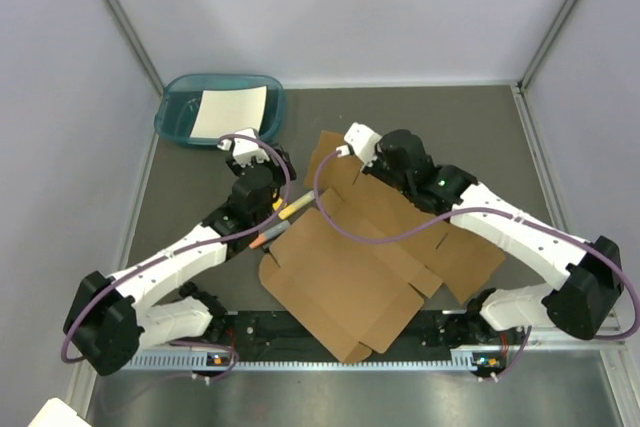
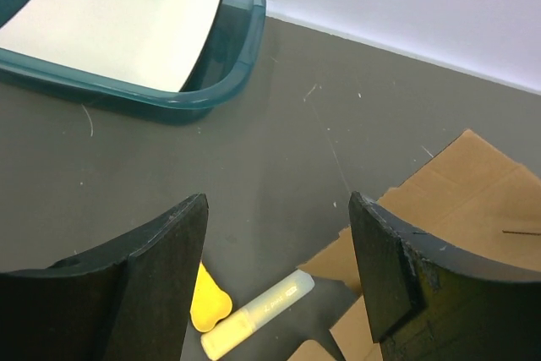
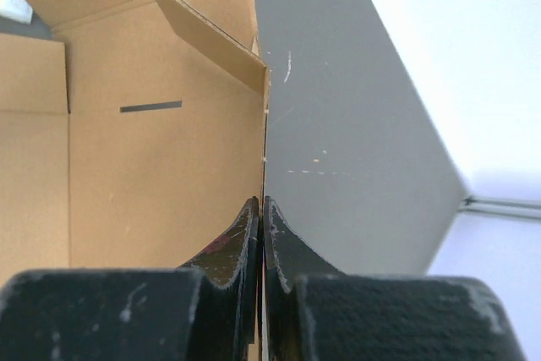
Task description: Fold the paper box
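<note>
Boxes: I count one paper box [image 1: 350,267], brown corrugated card. It lies mostly flat on the table [image 1: 470,127], from the centre over to the right, just ahead of the arm bases.
Box flaps: at the far end one panel stands up on edge. My right wrist view shows its inner face [image 3: 152,158], with a single dark slit [image 3: 150,107] and one small flap leaning inward.
Arms: two, one on each side of the box.
Right gripper [image 3: 263,226]: clenched. Both fingers [image 3: 241,238] are pressed together, and the upright panel's edge runs down between them — I read that as a pinch on the card.
Left gripper [image 2: 275,285]: released, fingers spread wide with nothing between them, hovering well above the table near the highlighter and the small yellow piece, beside the box's left edge [image 2: 473,192].
Trays: one teal tray [image 1: 180,117] at the far left.
Paper sheets: one white sheet [image 1: 232,109], lying inside the tray.
Pens: one pale yellow highlighter [image 2: 258,312] and one grey-and-orange marker, just beside the card's edge.
Other: one small yellow piece [image 2: 207,302] — I cannot tell what it is — beside the highlighter.
</note>
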Robot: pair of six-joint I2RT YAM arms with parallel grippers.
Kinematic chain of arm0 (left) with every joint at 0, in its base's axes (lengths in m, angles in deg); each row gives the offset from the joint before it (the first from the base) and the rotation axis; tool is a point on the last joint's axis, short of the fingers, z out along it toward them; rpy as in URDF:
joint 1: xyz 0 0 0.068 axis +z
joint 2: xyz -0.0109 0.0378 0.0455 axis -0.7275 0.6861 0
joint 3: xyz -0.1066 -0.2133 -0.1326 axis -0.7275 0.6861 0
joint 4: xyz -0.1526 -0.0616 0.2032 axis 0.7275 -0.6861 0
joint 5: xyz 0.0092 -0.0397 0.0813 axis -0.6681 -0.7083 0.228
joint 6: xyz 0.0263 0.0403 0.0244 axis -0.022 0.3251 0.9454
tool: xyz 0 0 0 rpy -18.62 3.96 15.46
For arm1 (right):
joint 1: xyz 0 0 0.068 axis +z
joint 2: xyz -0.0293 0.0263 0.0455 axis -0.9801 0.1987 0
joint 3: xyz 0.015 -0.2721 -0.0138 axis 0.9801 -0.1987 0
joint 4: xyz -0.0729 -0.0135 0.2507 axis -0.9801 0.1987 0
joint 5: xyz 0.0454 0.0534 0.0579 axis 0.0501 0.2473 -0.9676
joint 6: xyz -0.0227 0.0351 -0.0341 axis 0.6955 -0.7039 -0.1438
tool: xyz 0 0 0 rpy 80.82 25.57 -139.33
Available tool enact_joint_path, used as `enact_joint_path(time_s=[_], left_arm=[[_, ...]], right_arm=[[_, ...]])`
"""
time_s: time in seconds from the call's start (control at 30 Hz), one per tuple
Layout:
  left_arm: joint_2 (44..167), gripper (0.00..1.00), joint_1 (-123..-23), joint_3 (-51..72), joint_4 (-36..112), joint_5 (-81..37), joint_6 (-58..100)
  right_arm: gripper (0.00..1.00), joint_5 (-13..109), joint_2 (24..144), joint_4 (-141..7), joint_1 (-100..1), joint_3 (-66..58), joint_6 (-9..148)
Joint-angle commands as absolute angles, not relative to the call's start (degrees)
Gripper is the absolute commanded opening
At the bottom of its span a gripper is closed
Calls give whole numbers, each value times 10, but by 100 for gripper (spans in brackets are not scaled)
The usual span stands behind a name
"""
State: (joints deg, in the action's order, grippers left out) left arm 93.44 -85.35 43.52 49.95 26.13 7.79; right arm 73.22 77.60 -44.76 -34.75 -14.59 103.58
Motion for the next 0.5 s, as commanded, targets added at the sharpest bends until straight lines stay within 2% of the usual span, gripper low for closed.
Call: enact_joint_path(time_s=[0.0, 0.2, 0.47], left_arm=[[944, 73, -853, 438, 539, 227, 63], [960, 73, -853, 444, 557, 203, 50], [957, 75, -853, 461, 589, 183, 62]], right_arm=[[0, 817, 760, -457, -296, -107, 1131], [0, 871, 761, -482, -236, -162, 1143], [0, 857, 737, -496, -199, -213, 1033]])
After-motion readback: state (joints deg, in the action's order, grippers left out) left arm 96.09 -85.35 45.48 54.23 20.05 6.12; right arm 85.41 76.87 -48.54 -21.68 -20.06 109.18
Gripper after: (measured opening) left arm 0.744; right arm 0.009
